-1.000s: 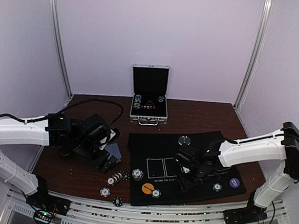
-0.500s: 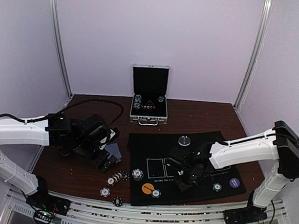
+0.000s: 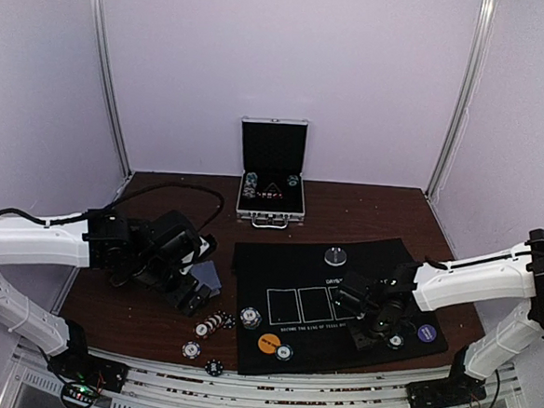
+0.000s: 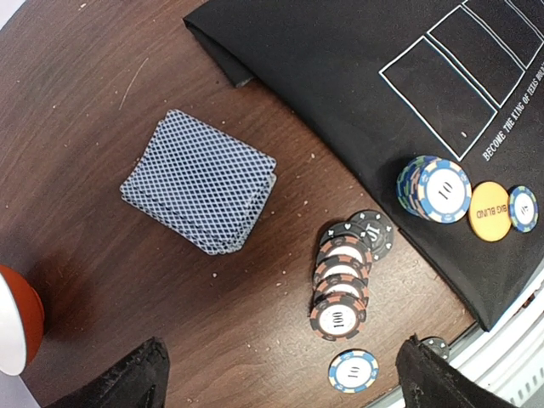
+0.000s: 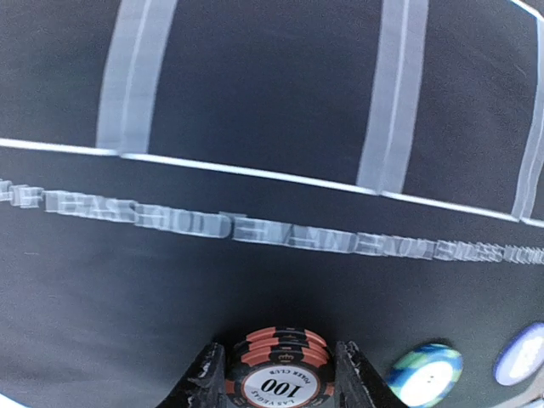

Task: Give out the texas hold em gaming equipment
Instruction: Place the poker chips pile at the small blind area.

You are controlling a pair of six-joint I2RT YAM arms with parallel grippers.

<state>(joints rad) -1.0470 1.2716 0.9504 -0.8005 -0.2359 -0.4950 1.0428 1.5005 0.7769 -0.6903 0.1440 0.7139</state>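
**Gripping a "100" stack over the mat**

The right gripper (image 5: 279, 384) clamps a short red-and-black, stripe-edged chip stack (image 5: 279, 361) marked "100", low over the black mat (image 5: 255, 102) printed "BECOME THE KING OF TEXAS". A second ago its jaws stood wider, nearer the mat's centre. Now it sits beside a blue-green chip (image 5: 425, 374). The left gripper (image 4: 280, 382), unmoved, gapes wide near the grey-blue deck (image 4: 200, 180) and the orange disc (image 4: 489, 211) reading "BIG BLIND".

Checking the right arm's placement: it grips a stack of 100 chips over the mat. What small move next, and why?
Probably lower and open: the right gripper holds the 100 chips over bare black mat, with a blue chip lying just to one side, so the spot looks free.
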